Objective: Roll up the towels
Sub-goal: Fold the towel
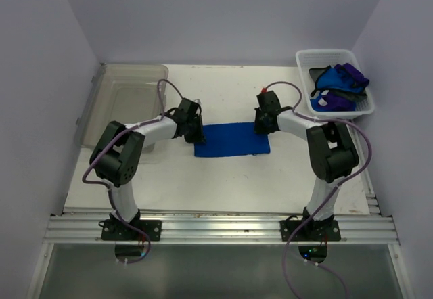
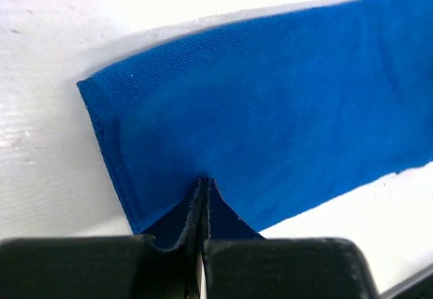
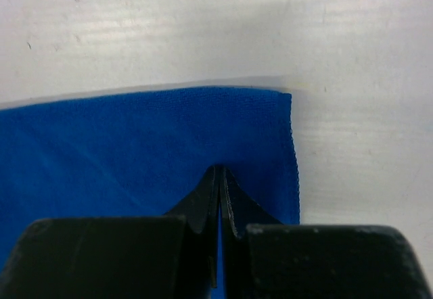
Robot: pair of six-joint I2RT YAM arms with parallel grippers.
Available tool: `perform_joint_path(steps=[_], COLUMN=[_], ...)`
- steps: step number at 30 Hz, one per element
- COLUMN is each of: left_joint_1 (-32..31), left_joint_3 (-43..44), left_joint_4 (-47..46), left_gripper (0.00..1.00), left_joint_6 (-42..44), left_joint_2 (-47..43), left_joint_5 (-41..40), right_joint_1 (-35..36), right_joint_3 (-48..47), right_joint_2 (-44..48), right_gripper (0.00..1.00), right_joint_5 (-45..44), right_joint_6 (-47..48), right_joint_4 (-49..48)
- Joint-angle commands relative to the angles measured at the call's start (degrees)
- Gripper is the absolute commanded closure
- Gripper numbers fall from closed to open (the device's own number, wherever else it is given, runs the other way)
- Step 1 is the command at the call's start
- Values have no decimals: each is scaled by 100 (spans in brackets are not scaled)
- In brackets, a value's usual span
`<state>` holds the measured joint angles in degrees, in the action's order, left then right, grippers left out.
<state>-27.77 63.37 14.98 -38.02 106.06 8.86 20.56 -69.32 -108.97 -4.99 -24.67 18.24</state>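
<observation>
Where the blue towel (image 1: 232,142) lies flat on the white table (image 1: 203,184), the left gripper (image 2: 203,208) is clamped on a pinch of cloth near one short edge. Its jaws are pressed together with a small ridge of fabric raised between them. The right gripper (image 3: 220,201) is closed the same way on a fold near the opposite short edge, a little in from it. The towel stretches between the two grippers. Beyond the right gripper and to its right, a white basket (image 1: 302,65) holds more towels (image 1: 336,79), blue and purple, in a heap. Beyond the left gripper and to its left stands a clear plastic bin (image 1: 128,99).
</observation>
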Motion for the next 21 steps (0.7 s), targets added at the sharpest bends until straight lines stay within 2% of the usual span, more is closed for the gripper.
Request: perform_joint_path(steps=[1,3,7,10,11,17,21], left_joint_1=[26,35,35,35,17,-70,-272], left_joint_3=[368,665,1010,1317,1396,1722,2352], left_joint_4=[13,171,233,242,242,14,250], left_gripper=[100,100,100,100,100,100,100], left_joint_6=[312,383,497,594,629,638,813], left_joint_2=[160,449,784,1039,1092,1338,1575], left_joint_5=[-534,-579,-491,-280,-219,221,327], right_joint_1=[-17,-25,45,308,622,1906,1970], right_joint_3=[751,1373,2375,2967,3081,3373,3013], right_joint_2=[472,735,1927,2536,2852,3382,3741], right_gripper=[100,100,100,100,100,100,100], right_joint_5=[34,104,288,438,386,429,35], right_joint_6=[-213,-450,-811,-1075,-1162,-1708,-1323], right_joint_4=[-5,-101,-145,-40,4,206,880])
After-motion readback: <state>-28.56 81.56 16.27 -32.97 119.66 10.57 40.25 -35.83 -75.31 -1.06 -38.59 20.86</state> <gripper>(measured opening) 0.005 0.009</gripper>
